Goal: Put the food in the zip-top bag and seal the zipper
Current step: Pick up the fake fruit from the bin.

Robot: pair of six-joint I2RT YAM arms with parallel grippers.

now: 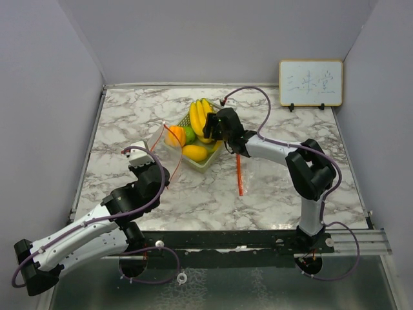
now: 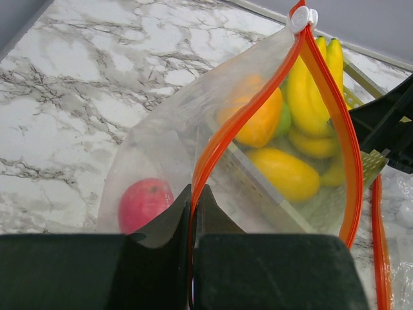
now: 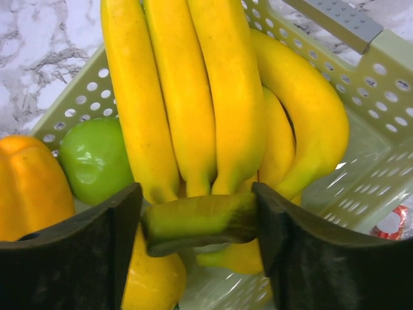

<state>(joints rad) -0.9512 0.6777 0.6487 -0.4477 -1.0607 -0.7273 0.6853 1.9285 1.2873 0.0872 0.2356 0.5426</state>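
the pale green basket (image 3: 387,129) sits in the middle of the marble table (image 1: 284,116) and holds most of the food: a bunch of bananas (image 3: 187,97), a green lime (image 3: 97,158) just beside it, an orange fruit (image 3: 32,187) next to the lime, and a smooth yellow fruit (image 2: 284,173) toward the basket's near end. the bunch lies lengthwise, its tips toward the far edge of the table and its green-brown stem (image 3: 213,216) toward the right arm. the right gripper (image 3: 199,223) is closing across that stem, one finger on each side. the clear bag (image 2: 155,142) stands just beside the basket on its left with its mouth open. the two tracks of its orange zipper (image 2: 348,155) are spread apart and meet at a white slider (image 2: 302,18) at the top. a red apple (image 2: 143,203) shows through the film low in the bag. the left gripper (image 2: 193,216) is pinched tight on the bag's rim at the near end of the zipper. another orange strip (image 1: 239,174) lies flat on the table near the right arm; whether it belongs to this bag cannot be told.
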